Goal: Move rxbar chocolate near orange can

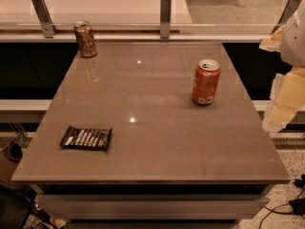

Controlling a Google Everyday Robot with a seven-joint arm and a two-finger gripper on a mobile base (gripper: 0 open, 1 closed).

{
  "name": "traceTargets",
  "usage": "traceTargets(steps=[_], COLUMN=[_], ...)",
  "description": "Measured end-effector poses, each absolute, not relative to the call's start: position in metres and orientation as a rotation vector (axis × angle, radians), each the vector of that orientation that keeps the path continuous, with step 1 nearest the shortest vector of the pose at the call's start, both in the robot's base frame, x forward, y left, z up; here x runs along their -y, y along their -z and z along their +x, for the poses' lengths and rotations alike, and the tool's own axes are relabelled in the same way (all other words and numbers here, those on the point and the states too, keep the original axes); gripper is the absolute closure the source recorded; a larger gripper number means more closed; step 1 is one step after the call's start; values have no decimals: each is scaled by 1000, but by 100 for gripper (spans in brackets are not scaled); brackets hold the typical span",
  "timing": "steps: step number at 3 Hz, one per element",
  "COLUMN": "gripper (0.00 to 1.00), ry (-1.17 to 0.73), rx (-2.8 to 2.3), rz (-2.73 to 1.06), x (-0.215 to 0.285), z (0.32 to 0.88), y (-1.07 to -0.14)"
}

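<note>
The rxbar chocolate, a flat black bar with white lettering, lies near the table's front left corner. The orange can, dull brownish-orange with a dark pattern and silver top, stands upright at the far left corner. My gripper shows as pale white and yellow shapes at the right edge of the view, beyond the table's right side and far from both the bar and the can. It holds nothing that I can see.
A brighter red-orange can with a white label panel stands upright right of the table's middle. The grey table backs onto a glass railing with metal posts. Cables lie on the floor at the lower right.
</note>
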State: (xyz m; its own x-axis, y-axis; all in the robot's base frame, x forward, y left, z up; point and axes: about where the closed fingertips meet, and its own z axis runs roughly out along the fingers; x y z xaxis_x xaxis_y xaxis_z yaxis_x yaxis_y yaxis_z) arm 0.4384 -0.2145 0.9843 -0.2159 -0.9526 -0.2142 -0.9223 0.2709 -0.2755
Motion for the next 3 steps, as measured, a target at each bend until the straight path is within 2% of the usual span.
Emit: traceTargets(steps=[2, 3], gripper=[0, 0], ry=[102, 30], rx=[-2189, -2173], rz=[-1696, -1663], x=[211, 204], z=[439, 442], y=[-983, -972])
